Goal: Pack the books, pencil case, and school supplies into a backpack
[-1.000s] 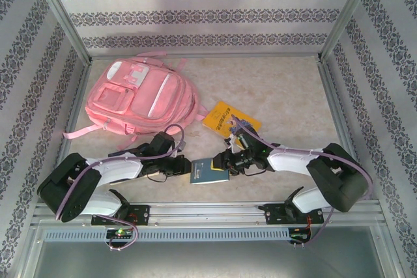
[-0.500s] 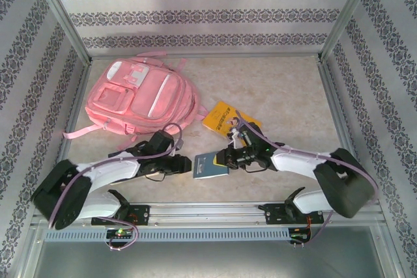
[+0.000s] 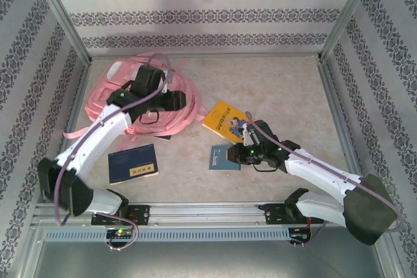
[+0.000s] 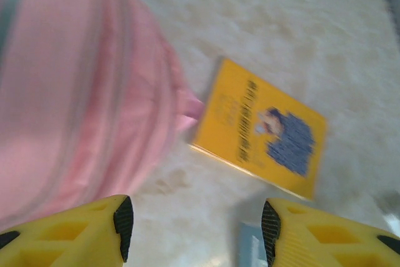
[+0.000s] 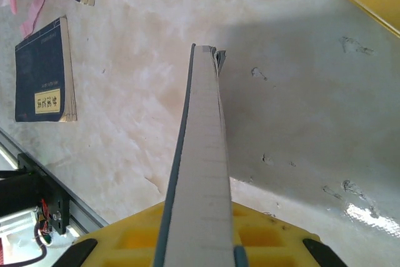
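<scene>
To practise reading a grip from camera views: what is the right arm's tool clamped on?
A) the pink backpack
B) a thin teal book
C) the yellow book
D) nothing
B: in the right wrist view the teal book runs edge-on out from between the fingers of the right tool, while the yellow book lies flat and apart.

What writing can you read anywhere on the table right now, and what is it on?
Nothing is legible enough to quote.
On the flat navy blue book: dark characters on its yellow label, too small to read.
On the flat yellow book: a dark title line beside a cartoon picture, blurred.
On the thin teal book: a small pale mark on the cover, too small to read.
</scene>
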Robot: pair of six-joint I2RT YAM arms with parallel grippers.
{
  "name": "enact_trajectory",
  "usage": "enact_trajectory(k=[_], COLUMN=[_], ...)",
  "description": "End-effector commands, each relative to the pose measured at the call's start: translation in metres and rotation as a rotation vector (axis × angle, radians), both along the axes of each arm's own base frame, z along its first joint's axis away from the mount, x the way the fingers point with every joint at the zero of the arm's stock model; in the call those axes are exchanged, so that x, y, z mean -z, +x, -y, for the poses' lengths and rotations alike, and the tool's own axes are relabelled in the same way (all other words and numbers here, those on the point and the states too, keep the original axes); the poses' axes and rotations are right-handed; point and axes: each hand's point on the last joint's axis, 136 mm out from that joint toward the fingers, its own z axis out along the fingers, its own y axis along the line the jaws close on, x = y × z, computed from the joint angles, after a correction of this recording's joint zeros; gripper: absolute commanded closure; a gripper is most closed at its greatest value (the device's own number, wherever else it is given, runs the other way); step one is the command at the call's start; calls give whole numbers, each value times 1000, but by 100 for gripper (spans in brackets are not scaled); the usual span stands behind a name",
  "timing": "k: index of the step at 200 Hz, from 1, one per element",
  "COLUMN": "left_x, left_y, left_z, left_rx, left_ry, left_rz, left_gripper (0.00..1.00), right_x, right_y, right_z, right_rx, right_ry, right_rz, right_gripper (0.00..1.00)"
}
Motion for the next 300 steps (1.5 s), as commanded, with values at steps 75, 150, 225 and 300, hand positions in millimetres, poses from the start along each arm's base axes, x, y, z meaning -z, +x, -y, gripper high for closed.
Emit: enact_trajectory(k=[75,150,225,300], left_x=[69,71,-13,-77], left_y=[104,100,83,53], left_z=[-53,-32,-47,-41], left_rx=[-46,35,25,90], left_ry=[-9,-154,-145,-194], left_rz=[-211,-240,-84,38], left_gripper=[46,95,100,100], right_x=[3,-3,-104,-147], right_y=[-6,7,72,148], right_z=[7,3,-13,-54], right_rx=[-37,-26,104,149], right_ry=[-42,-24,92,248], right_rz=[21,33,231,229], right_gripper=[100,100,100,100])
